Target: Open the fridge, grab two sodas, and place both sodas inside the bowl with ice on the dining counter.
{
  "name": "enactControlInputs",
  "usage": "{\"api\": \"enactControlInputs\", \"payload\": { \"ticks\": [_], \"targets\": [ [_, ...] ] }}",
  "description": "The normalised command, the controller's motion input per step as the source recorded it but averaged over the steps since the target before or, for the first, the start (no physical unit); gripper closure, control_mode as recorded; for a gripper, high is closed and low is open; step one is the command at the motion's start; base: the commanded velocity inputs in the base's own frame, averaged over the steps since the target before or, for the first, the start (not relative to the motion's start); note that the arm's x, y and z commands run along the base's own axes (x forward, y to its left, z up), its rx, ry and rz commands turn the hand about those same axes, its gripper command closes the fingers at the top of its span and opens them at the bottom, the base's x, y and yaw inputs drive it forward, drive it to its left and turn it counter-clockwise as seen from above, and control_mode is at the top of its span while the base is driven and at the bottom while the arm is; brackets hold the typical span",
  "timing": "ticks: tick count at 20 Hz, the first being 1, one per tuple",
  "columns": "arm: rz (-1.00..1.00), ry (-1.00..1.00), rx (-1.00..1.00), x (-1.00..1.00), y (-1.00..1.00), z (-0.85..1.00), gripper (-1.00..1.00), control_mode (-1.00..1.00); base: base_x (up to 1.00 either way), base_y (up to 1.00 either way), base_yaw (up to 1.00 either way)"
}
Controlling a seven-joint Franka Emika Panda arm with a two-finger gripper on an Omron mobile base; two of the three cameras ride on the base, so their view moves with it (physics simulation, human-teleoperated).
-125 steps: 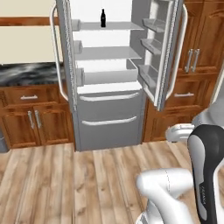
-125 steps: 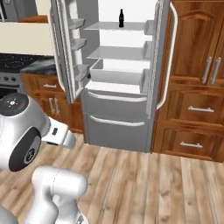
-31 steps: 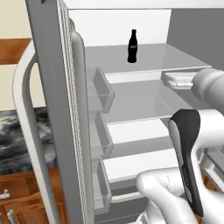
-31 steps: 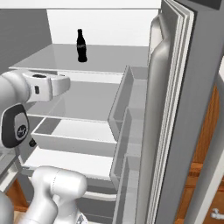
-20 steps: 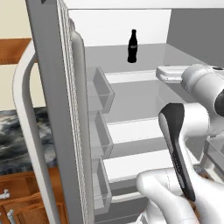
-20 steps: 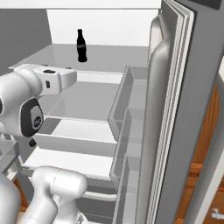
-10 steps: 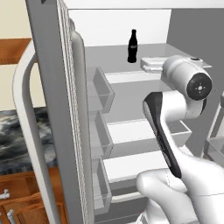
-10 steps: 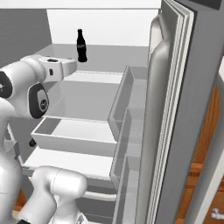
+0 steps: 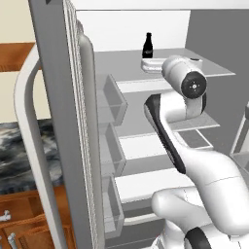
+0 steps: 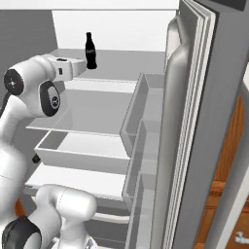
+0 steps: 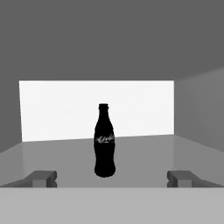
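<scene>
The fridge [image 9: 53,121] stands open, its white shelves facing me. One soda [image 9: 147,45], a small black bottle, is upright around the middle of the top shelf [image 10: 116,61]. My gripper [image 11: 112,178] is open and level with that shelf, just in front of the soda [image 11: 105,144]. Its fingertips [image 11: 41,178] are spread wide on either side of the bottle and short of it, touching nothing. From the right base view the white hand [image 10: 73,68] points at the soda [image 10: 90,50]. The bowl and the dining counter are out of view.
The left fridge door [image 9: 73,146] with its bins [image 9: 114,99] stands close on the left, the right door [image 10: 194,126] with bins [image 10: 141,112] on the right. A white drawer [image 10: 73,153] sits below the shelves. Marbled countertop [image 9: 19,151] and wooden cabinets [image 9: 19,228] lie beyond the left door.
The arm has swung its hand up and inward along the top shelf, closer to the soda. The jaws have stayed open. The bottle has not moved.
</scene>
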Motion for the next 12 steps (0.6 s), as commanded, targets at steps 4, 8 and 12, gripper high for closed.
{"api": "enactControlInputs", "payload": {
  "ticks": [4, 8, 12],
  "targets": [
    [0.00, 0.00, 0.01, 0.63, 0.04, 0.00, -1.00, -1.00, 0.00, 0.00, 0.00],
    [0.00, 0.01, 0.00, 0.62, 0.03, 0.00, -1.00, -1.00, 0.00, 0.00, 0.00],
    [0.00, 0.03, 0.00, 0.57, 0.01, 0.00, -1.00, -1.00, 0.00, 0.00, 0.00]
  ]
}}
